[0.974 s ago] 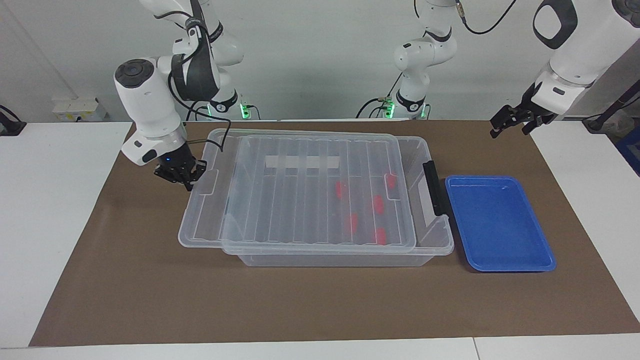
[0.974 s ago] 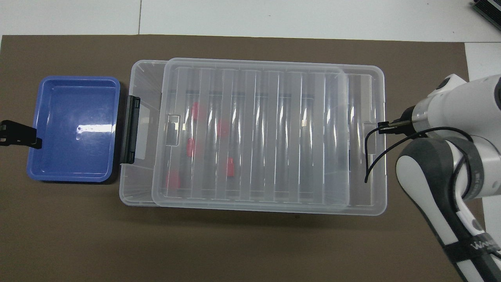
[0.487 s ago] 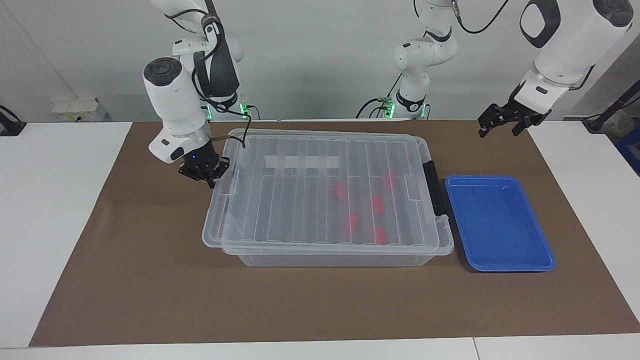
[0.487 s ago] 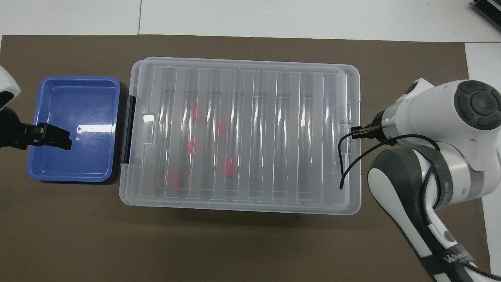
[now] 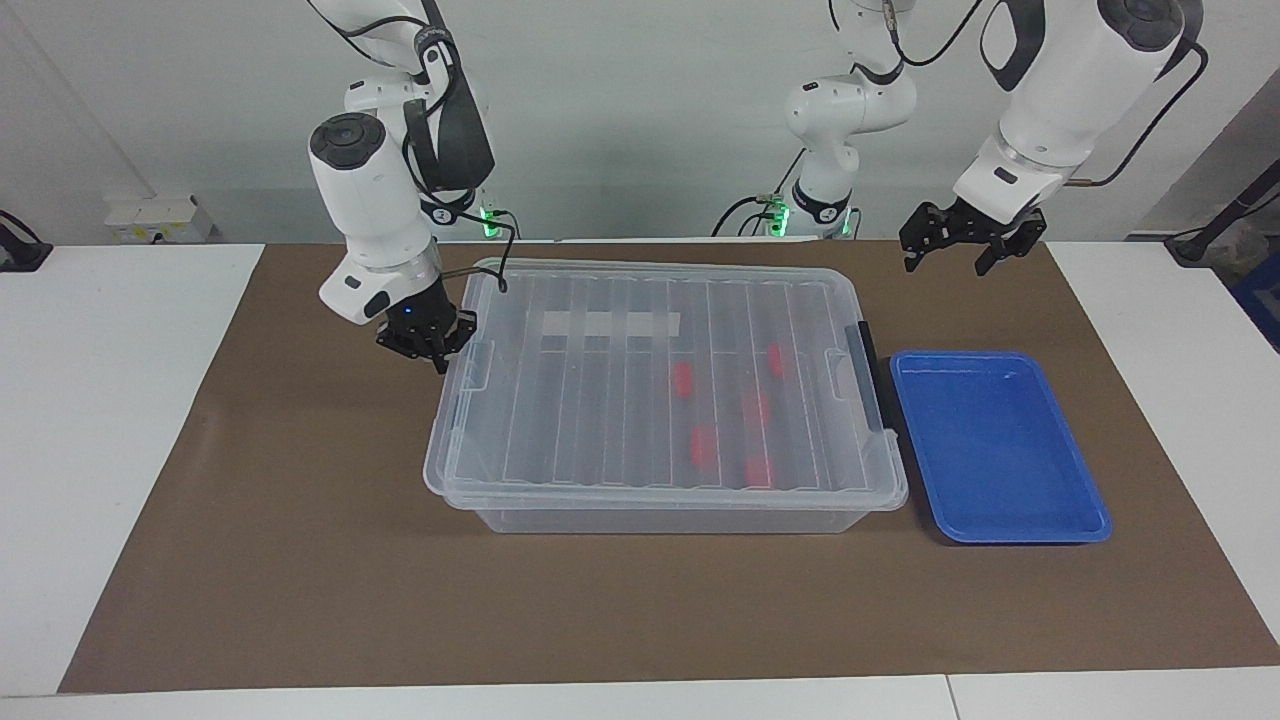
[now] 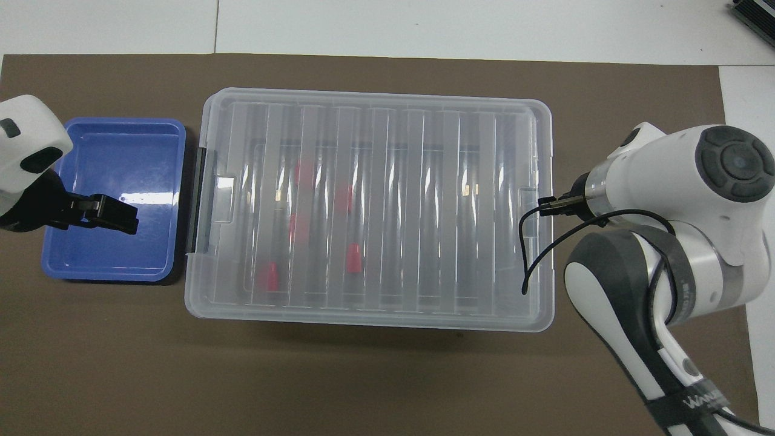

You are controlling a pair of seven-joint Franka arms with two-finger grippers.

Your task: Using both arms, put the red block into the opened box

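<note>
The clear box (image 5: pixel 660 520) (image 6: pixel 363 324) stands mid-table with its ribbed lid (image 5: pixel 600 400) (image 6: pixel 393 206) lying squarely over it. Several red blocks (image 5: pixel 683 380) (image 6: pixel 354 257) show through the lid, inside the box toward the left arm's end. My right gripper (image 5: pixel 432 358) is shut and low against the lid's end tab at the right arm's end. In the overhead view its black end shows past its wrist. My left gripper (image 5: pixel 946 262) (image 6: pixel 124 217) hangs open and empty, raised over the blue tray.
A flat blue tray (image 5: pixel 1000 450) (image 6: pixel 109 260), with nothing in it, lies beside the box at the left arm's end. A black bar (image 5: pixel 868 385) runs along that end of the box. A brown mat (image 5: pixel 300 560) covers the table under everything.
The lid slid toward the left arm's end, moving with the shut right gripper, and now sits square on the box. The open left gripper swung in over the blue tray.
</note>
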